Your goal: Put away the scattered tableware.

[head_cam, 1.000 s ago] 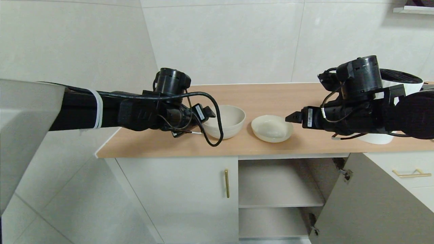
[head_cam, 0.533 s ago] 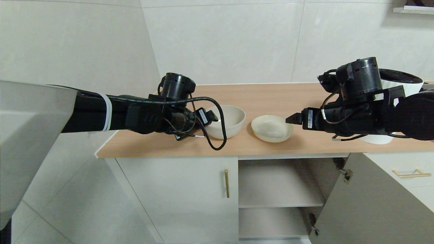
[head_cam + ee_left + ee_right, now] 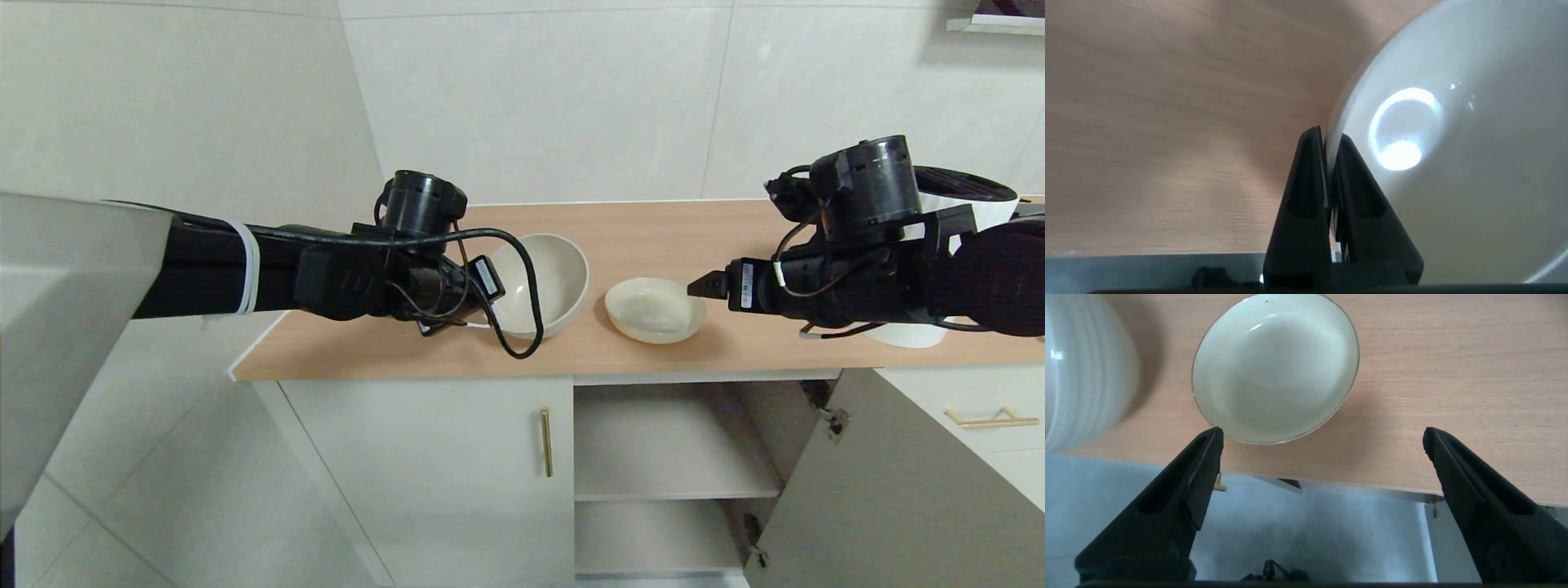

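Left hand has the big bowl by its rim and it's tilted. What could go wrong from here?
1. The left hand pinches only a thin bit of the large bowl at its rim; the tilted bowl could slip or swing in the grip.
2. The small dish lies close beside it, so a swinging bowl could knock it.
3. The right hand hangs open by that dish; the arms could crowd each other.

Kitchen: tiled wall [image 3: 531,98], wooden counter [image 3: 653,229], cabinets [image 3: 424,474].
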